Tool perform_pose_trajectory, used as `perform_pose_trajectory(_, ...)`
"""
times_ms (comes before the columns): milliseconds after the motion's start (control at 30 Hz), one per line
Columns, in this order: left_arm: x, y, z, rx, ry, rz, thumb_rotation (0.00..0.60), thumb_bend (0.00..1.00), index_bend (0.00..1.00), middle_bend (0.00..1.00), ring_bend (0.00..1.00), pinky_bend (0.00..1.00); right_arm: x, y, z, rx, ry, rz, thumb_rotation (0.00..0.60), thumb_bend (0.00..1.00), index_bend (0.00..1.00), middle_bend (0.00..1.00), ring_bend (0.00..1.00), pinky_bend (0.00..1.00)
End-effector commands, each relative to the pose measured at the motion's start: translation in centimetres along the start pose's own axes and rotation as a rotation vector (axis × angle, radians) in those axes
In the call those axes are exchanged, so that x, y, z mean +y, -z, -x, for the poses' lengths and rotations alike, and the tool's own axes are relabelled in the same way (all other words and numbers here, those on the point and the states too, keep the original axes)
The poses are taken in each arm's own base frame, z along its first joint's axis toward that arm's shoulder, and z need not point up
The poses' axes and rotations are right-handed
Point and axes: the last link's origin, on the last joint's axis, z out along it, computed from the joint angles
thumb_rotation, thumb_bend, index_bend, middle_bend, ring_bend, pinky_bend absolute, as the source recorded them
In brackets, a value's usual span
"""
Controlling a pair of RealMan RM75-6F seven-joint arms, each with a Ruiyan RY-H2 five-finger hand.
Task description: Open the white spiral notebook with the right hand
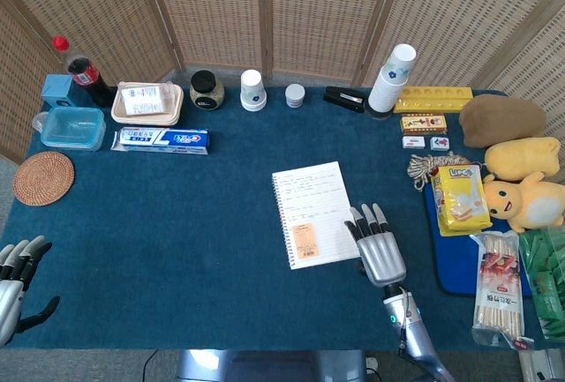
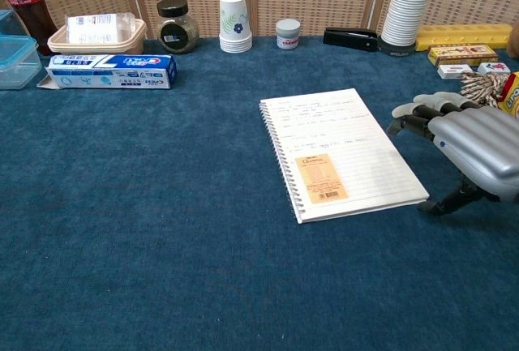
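Observation:
The white spiral notebook (image 1: 315,213) (image 2: 340,152) lies flat and closed in the middle of the blue table, spiral along its left side, an orange sticker on its lined cover. My right hand (image 1: 378,245) (image 2: 464,149) hovers just off the notebook's right edge near its lower right corner, fingers spread and holding nothing. Its thumb tip sits close to that corner in the chest view; I cannot tell if it touches. My left hand (image 1: 15,283) hovers at the table's near left corner, fingers apart and empty.
A toothpaste box (image 1: 162,140), plastic tub (image 1: 72,127), cork mat (image 1: 43,177), cola bottle (image 1: 82,71), jar (image 1: 206,89), paper cups (image 1: 391,78) and stapler (image 1: 344,98) line the back and left. Snack bag (image 1: 460,197), rope (image 1: 426,168), chopsticks (image 1: 499,287) and plush toys (image 1: 524,179) crowd the right.

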Motion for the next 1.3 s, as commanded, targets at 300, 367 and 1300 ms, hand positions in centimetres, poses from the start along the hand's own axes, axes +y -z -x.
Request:
perform_pose_trajectory(300,-0.3,0.1,0.1,0.001,0.005,-0.005,0.600,0.27,0.15,0.08,0.02,0.00,-0.2,-0.4,0.8,-0.010,0.012,0.001,0.600,0.15,0.21,0.16,0.02,0.06)
perform_pose_trajectory(367,-0.4,0.2,0.1,0.000,0.006,-0.007,0.600,0.27,0.15,0.08,0.02,0.00,-0.2,-0.5,0.9,-0.010,0.012,0.001,0.600,0.15,0.21,0.16,0.02,0.06)
perform_pose_trajectory(1300,-1.5,0.8,0.5,0.009,0.038,-0.031,0.600,0.27,0.15,0.08,0.02,0.00,-3.0,-3.6,-0.1,0.099,-0.072,-0.009,0.600,0.15,0.20,0.16,0.02,0.06)
